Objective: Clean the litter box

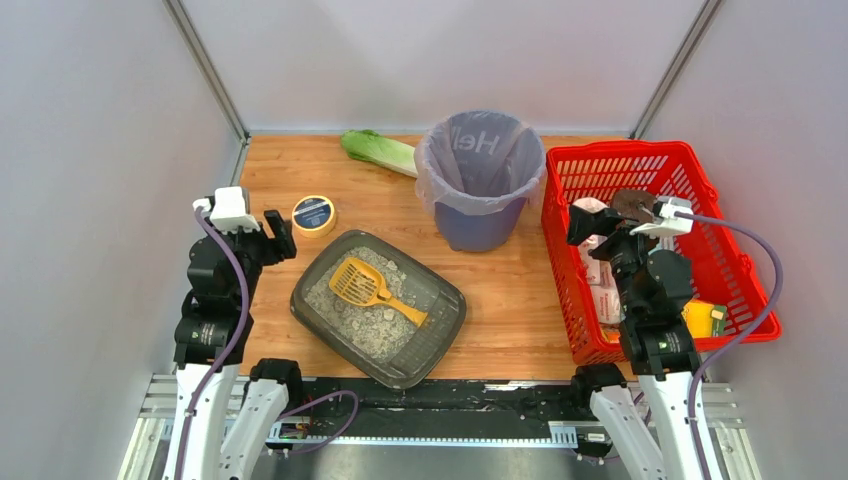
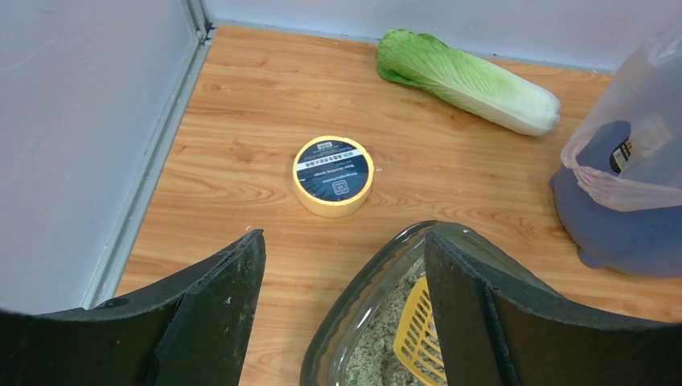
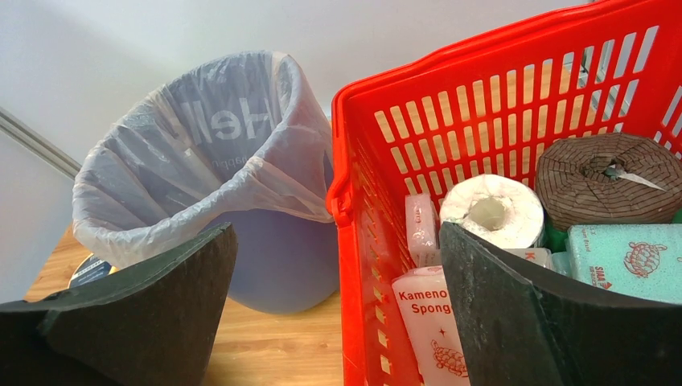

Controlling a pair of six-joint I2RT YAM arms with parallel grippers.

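Shallow dark grey translucent plastic litter box (image 1: 447,322), holding grey-beige granules and a yellow slotted plastic scoop (image 1: 372,288), sat on the wooden table (image 1: 500,290) between the arms; left gripper (image 1: 279,233) spread, empty, by its far-left corner; right gripper (image 1: 583,224) spread, empty, above the red mesh plastic basket (image 1: 620,148).

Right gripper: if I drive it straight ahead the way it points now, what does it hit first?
Most likely the back wall, passing above the red basket, whose wall on the bin's side sits centred between the open right gripper's fingers. The bag-lined bin lies just left of that line. Depth is hard to judge.
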